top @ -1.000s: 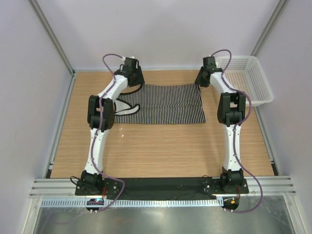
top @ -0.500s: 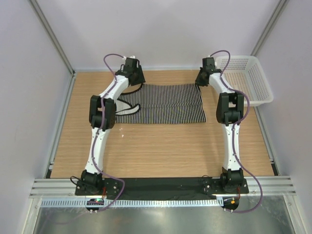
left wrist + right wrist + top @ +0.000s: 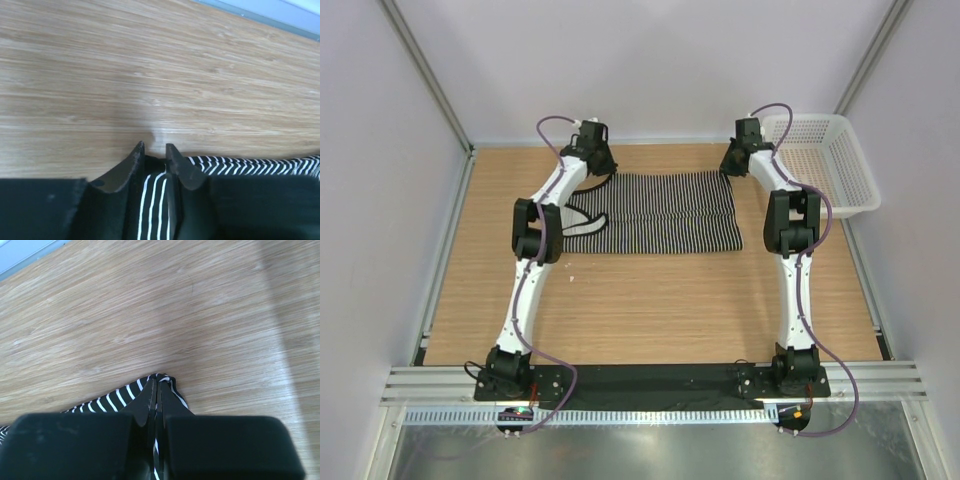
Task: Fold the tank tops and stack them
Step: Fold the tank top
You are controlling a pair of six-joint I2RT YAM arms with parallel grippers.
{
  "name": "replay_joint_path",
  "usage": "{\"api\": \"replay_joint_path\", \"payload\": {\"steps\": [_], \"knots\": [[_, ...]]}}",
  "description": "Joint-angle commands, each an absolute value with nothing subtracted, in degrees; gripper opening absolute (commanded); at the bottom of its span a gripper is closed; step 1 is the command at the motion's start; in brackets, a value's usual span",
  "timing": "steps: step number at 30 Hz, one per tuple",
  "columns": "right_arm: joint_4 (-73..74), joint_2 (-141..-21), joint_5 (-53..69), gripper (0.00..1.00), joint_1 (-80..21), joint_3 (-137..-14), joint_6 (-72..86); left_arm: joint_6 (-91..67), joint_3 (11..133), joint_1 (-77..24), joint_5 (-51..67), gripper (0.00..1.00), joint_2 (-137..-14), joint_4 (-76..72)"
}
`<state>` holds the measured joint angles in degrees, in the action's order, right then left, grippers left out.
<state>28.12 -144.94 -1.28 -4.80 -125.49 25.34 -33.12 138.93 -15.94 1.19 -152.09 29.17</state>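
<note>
From overhead I can't see either set of fingertips, because the black wrist housings sit right on top of them. The left arm also covers part of the tank top [image 3: 660, 212] at its left end, where a curved black trim and a pale patch show.

That garment lies spread flat across the far half of the table [image 3: 650, 310], striped side up. The arms are at its two far corners.

The left wrist camera shows the left claw [image 3: 154, 150] with its tips slightly apart and striped cloth filling the gap. I cannot tell whether it is actually squeezing the cloth. The claw body cuts off everything below, so only a thin strip of stripes runs off to the right.

The right claw [image 3: 157, 385] is pinched tight on a small peak of the fabric's corner, its fingers meeting in a thin line. Its own black body hides the rest of the cloth.

The table is light wood grain, and a darker band of shadow crosses it in the right wrist view. A white mesh basket [image 3: 840, 165] sits at the far right corner, just beside the right arm. Plain pale walls with metal frame posts close in the sides and back, and a metal rail runs along the near edge.
</note>
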Motion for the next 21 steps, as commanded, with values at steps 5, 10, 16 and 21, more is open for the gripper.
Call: {"api": "replay_joint_path", "payload": {"steps": [5, 10, 16, 21], "knots": [[26.7, -142.7, -0.7, 0.01, -4.9, -124.4, 25.0, -34.5, 140.0, -14.9, 4.5, 0.00, -151.4, 30.4], [26.5, -141.1, -0.7, 0.01, -4.9, -124.4, 25.1, -34.2, 135.9, -14.7, 4.1, 0.00, -146.5, 27.9], [26.2, -137.3, -0.8, 0.01, -5.2, -122.1, 25.0, -34.0, 131.4, -14.7, 4.6, 0.00, -142.0, 25.8], [23.6, -132.5, -0.7, 0.01, -5.3, -116.0, 25.5, -33.6, 127.2, -14.9, 4.9, 0.00, -138.3, 24.4]]}}
